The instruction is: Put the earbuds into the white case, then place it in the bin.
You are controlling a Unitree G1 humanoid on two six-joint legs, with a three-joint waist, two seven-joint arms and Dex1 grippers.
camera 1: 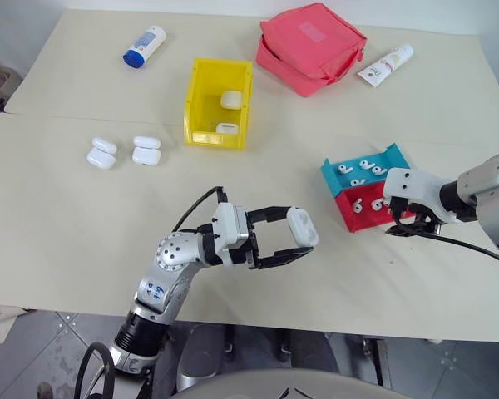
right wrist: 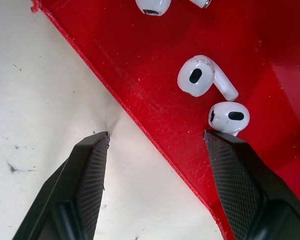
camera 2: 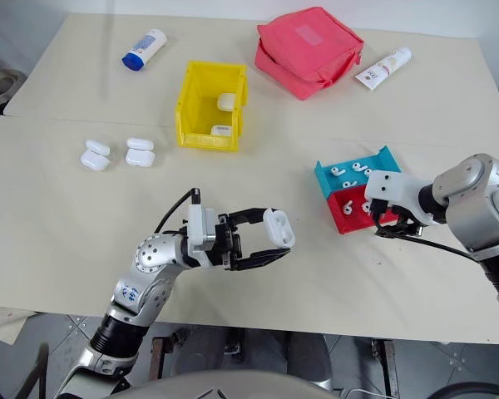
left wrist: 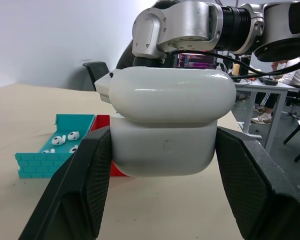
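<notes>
My left gripper point(camera 1: 303, 234) is shut on the white case point(camera 1: 303, 224) and holds it above the table's front middle. In the left wrist view the case point(left wrist: 165, 145) sits between both pads with its lid point(left wrist: 170, 95) wide open. My right gripper point(right wrist: 155, 145) is open and points down over the near edge of the red tray point(right wrist: 140, 65). One finger is over the table, the other over the tray beside two earbuds point(right wrist: 205, 75). More earbuds point(camera 1: 359, 166) lie in the teal tray point(camera 1: 395, 155). The yellow bin point(camera 1: 199, 100) stands at the back centre.
Two white cases point(camera 1: 231, 99) lie inside the bin. Two more open cases point(camera 1: 101, 153) point(camera 1: 146, 150) lie at the left. A red zip pouch point(camera 1: 312, 46), a blue-capped tube point(camera 1: 144, 46) and a white tube point(camera 1: 386, 65) are along the far side.
</notes>
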